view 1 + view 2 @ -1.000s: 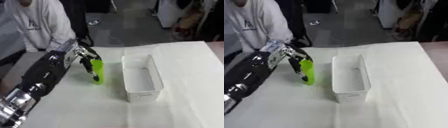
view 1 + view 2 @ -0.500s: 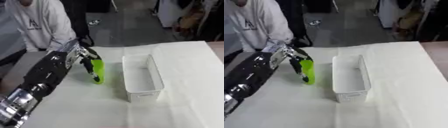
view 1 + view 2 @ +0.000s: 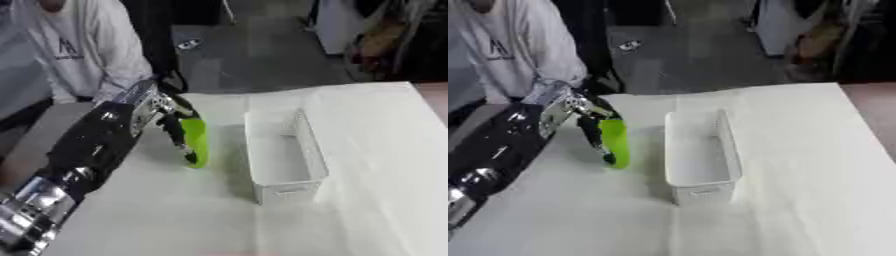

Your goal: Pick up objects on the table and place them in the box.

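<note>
White cloth covers the table (image 3: 367, 200); dark floor and clutter lie beyond its far edge. Left robot hand (image 3: 162, 112) is closing around a bright green object (image 3: 196, 141), elongated and held roughly upright, its lower end at or just above the cloth; contact there cannot be confirmed. White box (image 3: 282, 156) stands just to the right of it, long axis running away from the camera, interior empty as far as visible. Right robot hand not visible.

Step in hand, as judged: grasp green object. Advice: finish closing the hand, then lift until its lower end clears the near wall, travel right, lower over the box's middle, then let go.

Room: table right of and in front of box is bare. Far table edge lies close behind the hand; a person in a light top sits there.
</note>
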